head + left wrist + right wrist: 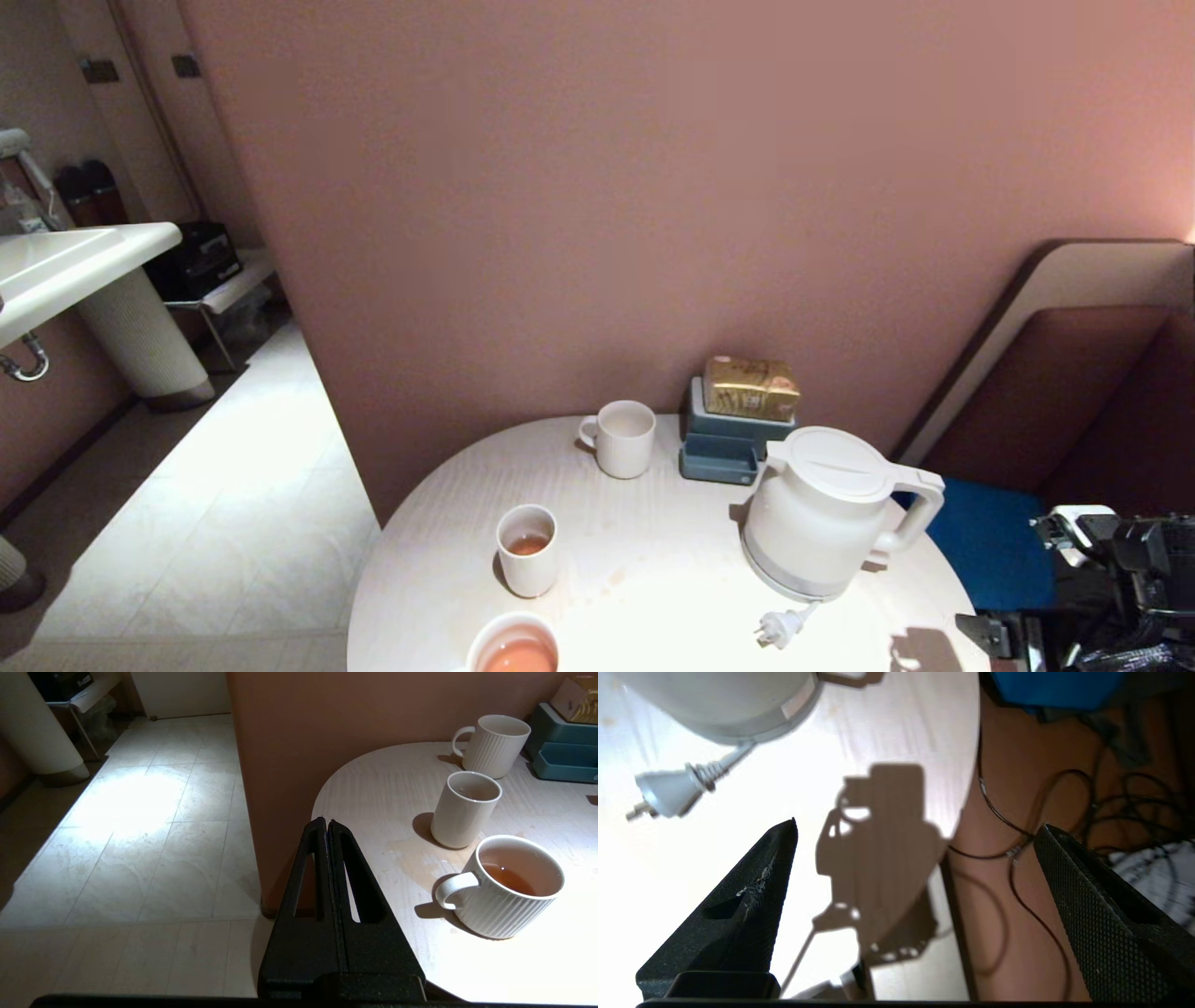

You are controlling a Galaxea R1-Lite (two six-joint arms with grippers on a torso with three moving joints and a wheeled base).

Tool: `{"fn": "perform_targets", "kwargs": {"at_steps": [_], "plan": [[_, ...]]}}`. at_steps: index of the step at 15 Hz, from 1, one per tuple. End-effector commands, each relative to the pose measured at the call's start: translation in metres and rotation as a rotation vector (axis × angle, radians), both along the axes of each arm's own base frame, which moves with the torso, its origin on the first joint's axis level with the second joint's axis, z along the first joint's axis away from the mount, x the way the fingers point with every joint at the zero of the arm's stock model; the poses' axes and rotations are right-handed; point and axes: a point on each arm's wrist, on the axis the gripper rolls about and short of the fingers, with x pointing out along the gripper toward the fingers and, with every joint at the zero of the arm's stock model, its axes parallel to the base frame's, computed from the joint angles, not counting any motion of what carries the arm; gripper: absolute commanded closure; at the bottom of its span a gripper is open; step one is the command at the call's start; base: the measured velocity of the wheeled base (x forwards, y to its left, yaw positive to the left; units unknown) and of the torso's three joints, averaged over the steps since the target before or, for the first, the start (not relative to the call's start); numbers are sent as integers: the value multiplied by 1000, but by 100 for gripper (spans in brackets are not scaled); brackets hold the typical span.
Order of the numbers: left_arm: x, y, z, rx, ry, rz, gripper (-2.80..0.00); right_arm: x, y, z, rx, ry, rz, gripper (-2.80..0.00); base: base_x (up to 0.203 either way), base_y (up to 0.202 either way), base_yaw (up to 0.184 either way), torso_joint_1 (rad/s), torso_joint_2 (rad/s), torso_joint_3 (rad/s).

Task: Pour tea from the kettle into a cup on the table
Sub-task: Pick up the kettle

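The white kettle (822,513) stands lid-closed on the right of the round white table (653,579), its handle toward my right arm (1120,579). The plain white cup (527,551) stands left of the middle with a little reddish-brown tea (527,545) in its bottom. My right gripper (917,825) hangs open and empty over the table's right edge, short of the kettle's grey base (724,709). Beside the table's left edge, my left gripper (326,822) is shut and empty, with the cup (465,812) off to its side.
A ribbed handled mug (624,439) stands at the back. A wider mug (513,649) of paler orange-pink liquid sits at the front edge. The kettle's plug (782,627) lies loose on the table. A blue-grey box (724,448) carries a gold packet (752,387). Cables (1017,849) trail on the floor.
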Motion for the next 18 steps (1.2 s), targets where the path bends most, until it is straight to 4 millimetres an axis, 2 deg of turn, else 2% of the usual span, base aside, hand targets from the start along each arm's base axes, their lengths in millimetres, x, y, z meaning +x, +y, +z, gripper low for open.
{"fn": "perform_targets", "kwargs": {"at_steps": [1, 5, 14, 18], "plan": [[0, 0, 0, 0, 0, 0, 0, 11, -1, -19, 16, -15, -5, -280, 0, 0, 0, 0, 0, 0], [0, 0, 0, 0, 1, 0, 0, 30, -4, -29, 31, -182, -23, -280, 0, 0, 0, 0, 0, 0], [0, 0, 0, 0, 1, 0, 0, 55, -7, -46, 25, -206, -33, -280, 0, 0, 0, 0, 0, 0], [0, 0, 0, 0, 1, 0, 0, 57, -8, -48, 19, -213, -28, -280, 0, 0, 0, 0, 0, 0]]}}
